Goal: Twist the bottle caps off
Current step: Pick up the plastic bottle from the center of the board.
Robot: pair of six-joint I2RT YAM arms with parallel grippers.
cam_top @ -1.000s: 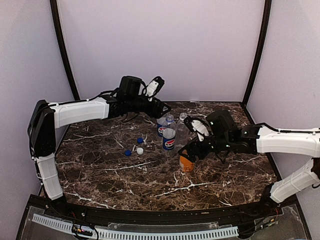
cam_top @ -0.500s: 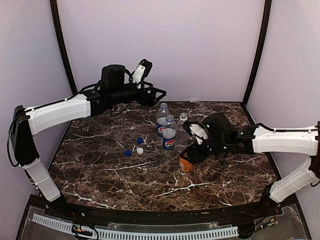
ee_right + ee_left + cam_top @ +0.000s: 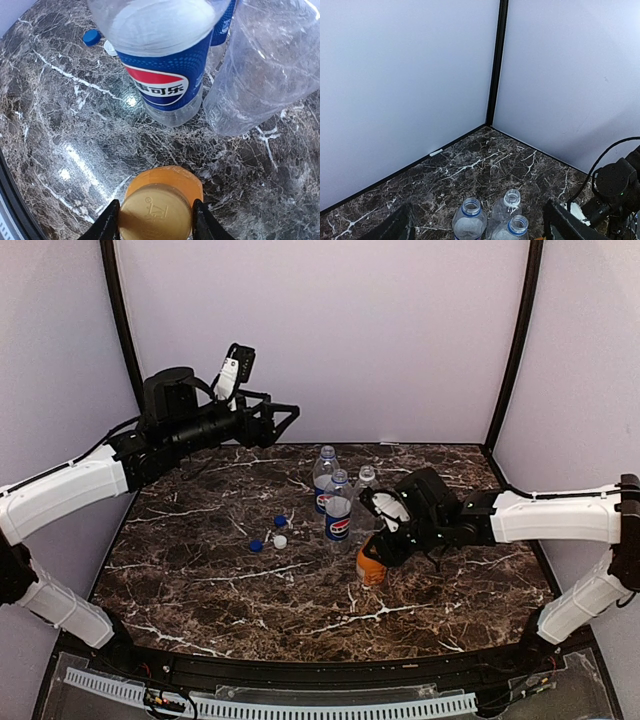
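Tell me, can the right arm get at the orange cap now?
Yes, it looks so. The right gripper sits over the orange cap, with its fingers on either side, seemingly touching it. Nothing is between them, and the Pepsi bottle stands apart, farther off.

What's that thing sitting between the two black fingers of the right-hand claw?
The orange cap of the short orange bottle; the right gripper has its fingers against its sides. The right wrist view shows it plainly.

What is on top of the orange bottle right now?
The orange cap sits on the orange bottle, with the right end effector closed on its sides. The bottle's mouth is hidden under the cap.
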